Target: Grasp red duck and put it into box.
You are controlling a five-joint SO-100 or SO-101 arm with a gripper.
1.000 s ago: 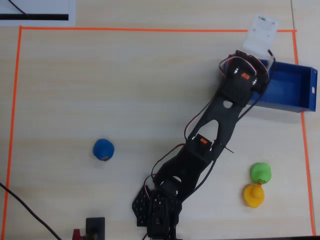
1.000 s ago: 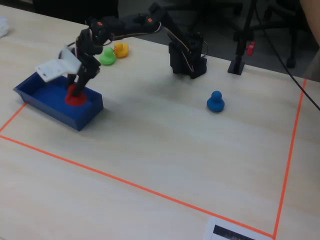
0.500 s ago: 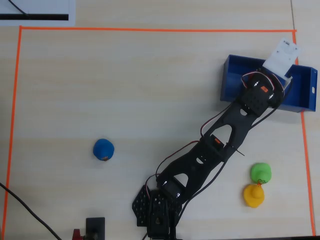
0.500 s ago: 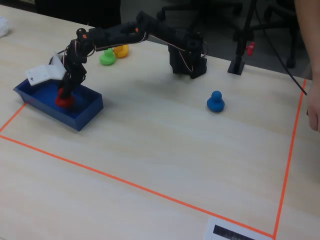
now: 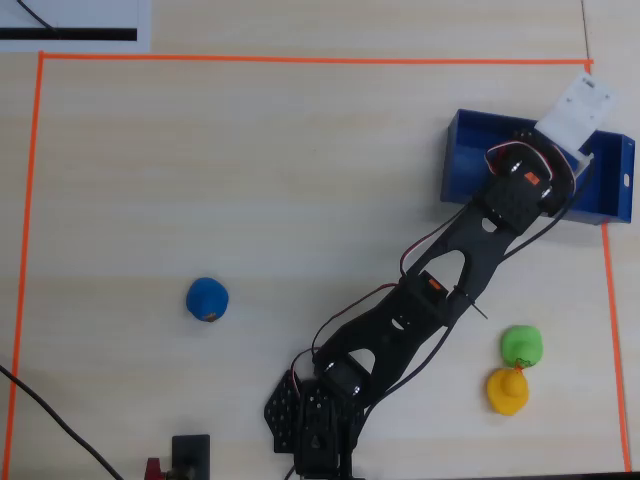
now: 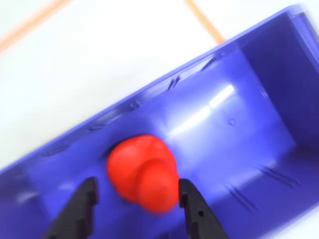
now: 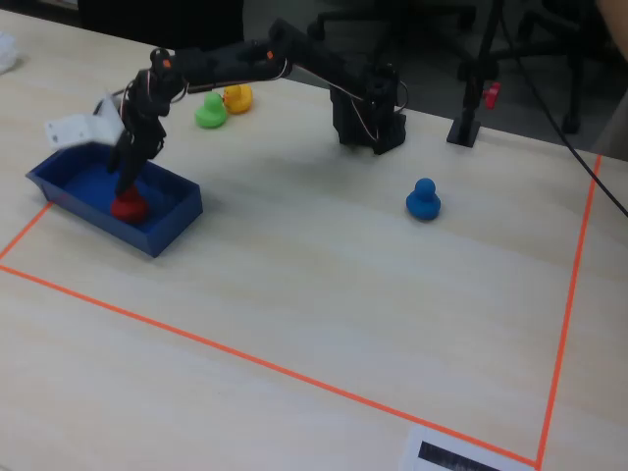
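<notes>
The red duck (image 6: 144,172) lies on the floor of the blue box (image 6: 239,124), blurred in the wrist view. My gripper (image 6: 138,183) hangs over it with the jaws open. The left finger (image 6: 84,199) stands clear of the duck and the right finger (image 6: 192,204) is at its side. In the fixed view the gripper (image 7: 126,186) reaches down into the box (image 7: 167,221) just above the duck (image 7: 128,206). In the overhead view the arm's wrist and white camera mount cover the duck, and only the box (image 5: 470,160) shows.
A blue duck (image 5: 208,299) sits alone at the left. A green duck (image 5: 521,345) and a yellow duck (image 5: 508,390) sit together below the box. Orange tape (image 5: 300,60) frames the work area. The arm's base (image 5: 320,420) stands at the bottom edge.
</notes>
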